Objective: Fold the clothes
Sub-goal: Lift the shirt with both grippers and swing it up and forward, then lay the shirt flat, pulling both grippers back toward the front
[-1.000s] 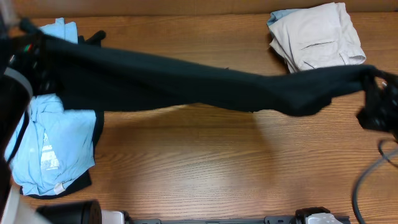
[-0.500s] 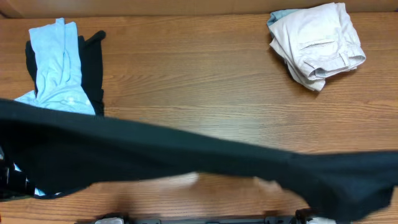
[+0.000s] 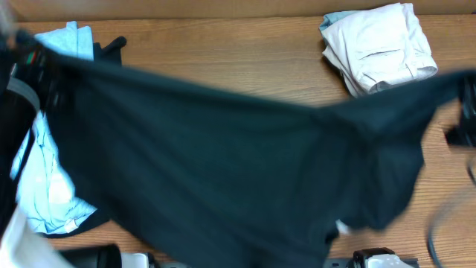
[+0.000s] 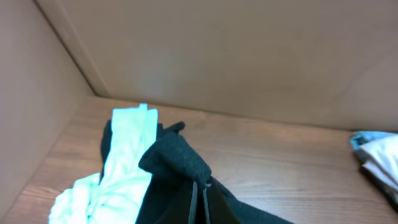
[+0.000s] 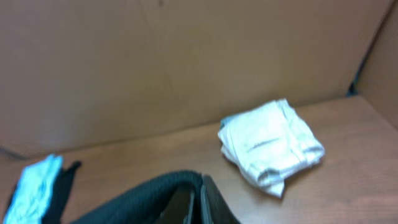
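Observation:
The black T-shirt (image 3: pixel 245 164) hangs spread in the air across the whole overhead view, stretched between my two grippers. My left gripper (image 3: pixel 33 63) at the far left is shut on one corner of it; the left wrist view shows its fingers (image 4: pixel 200 190) pinched on a bunched black fold (image 4: pixel 174 158). My right gripper (image 3: pixel 465 89) at the far right edge is shut on the other end; the right wrist view shows its fingers (image 5: pixel 198 198) clamped on black cloth (image 5: pixel 149 196). The shirt's lower edge droops toward the front. No neck label shows.
A light blue printed shirt (image 3: pixel 44 193) lies on a dark garment at the left, also seen in the left wrist view (image 4: pixel 121 162). Folded beige-white trousers (image 3: pixel 379 45) lie at the back right, also in the right wrist view (image 5: pixel 270 146). Brown walls border the wooden table (image 3: pixel 223 52).
The shirt swung down toward the front edge as a narrow band, then rose again and opened out wide. Both grippers kept hold and are back at the left and right sides.

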Available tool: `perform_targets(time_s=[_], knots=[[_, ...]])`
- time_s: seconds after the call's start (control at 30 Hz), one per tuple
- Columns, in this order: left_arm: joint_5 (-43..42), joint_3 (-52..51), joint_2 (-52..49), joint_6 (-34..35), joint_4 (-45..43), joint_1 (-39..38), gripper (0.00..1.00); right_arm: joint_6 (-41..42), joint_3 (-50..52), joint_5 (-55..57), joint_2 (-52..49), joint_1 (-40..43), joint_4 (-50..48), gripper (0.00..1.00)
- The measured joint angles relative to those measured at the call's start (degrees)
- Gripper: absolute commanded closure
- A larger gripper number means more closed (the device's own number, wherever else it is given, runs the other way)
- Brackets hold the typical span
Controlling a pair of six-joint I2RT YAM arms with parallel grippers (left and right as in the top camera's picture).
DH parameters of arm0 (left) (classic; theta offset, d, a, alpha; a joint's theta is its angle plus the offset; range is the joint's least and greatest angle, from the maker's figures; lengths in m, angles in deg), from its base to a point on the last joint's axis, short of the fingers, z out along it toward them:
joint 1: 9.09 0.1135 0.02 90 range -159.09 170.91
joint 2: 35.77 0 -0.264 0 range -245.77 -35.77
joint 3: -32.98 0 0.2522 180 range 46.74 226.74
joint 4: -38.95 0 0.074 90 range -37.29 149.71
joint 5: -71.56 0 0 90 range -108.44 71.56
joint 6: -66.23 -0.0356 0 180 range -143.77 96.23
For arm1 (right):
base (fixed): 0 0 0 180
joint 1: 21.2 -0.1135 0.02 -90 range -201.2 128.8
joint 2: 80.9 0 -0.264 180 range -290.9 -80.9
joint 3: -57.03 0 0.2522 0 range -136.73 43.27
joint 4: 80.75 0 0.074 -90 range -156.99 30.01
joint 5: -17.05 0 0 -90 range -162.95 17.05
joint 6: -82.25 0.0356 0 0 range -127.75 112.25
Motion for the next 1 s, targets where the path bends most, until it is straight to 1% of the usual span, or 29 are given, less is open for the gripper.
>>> perform_targets(time_s=[0.07,0.13,0.2,0.27,0.4,0.53,0.67,0.77,0.87,0.93,0.97,1.0], knots=[[0.00,-0.42,-4.39,0.02,-3.91,-0.02,0.96,-1.14,0.52,0.11,-4.90,0.00,-5.09,0.96],[0.00,-0.68,-8.83,0.11,-9.88,0.00,0.96,-2.34,1.03,0.39,-9.94,0.00,-11.96,0.96],[-0.28,-0.85,-12.46,0.28,-16.44,0.00,0.96,-3.50,1.29,0.81,-15.17,0.02,-21.18,0.96],[-1.42,-1.05,-15.61,0.59,-23.39,0.00,0.96,-4.07,1.60,1.14,-18.49,0.04,-27.23,0.96],[-3.82,-1.38,-18.47,1.88,-33.11,0.00,0.96,-4.94,1.95,1.49,-22.08,0.04,-37.07,0.96],[-4.79,-1.33,-18.29,2.21,-37.68,0.00,0.96,-6.23,2.01,1.84,-22.12,0.07,-42.71,0.96],[-4.98,-1.25,-18.29,2.16,-38.60,0.07,0.96,-7.52,2.01,1.62,-22.01,0.57,-44.37,0.96],[-5.11,-1.16,-18.95,2.14,-36.68,0.17,0.96,-8.24,1.97,0.28,-22.56,1.49,-42.14,0.96],[-5.20,-0.81,-20.85,2.01,-32.20,0.22,0.96,-8.46,1.55,-1.03,-24.22,1.73,-36.72,0.96],[-5.62,-0.63,-23.50,1.99,-25.97,0.22,0.96,-8.68,1.33,-2.69,-26.71,1.79,-30.99,0.96],[-5.77,-0.63,-24.02,1.99,-24.98,0.22,0.96,-8.61,1.36,-2.99,-27.17,1.79,-30.03,0.96],[-6.10,-0.61,-25.44,1.99,-21.99,0.22,0.96,-8.79,1.31,-4.13,-28.83,1.84,-26.86,0.96]])
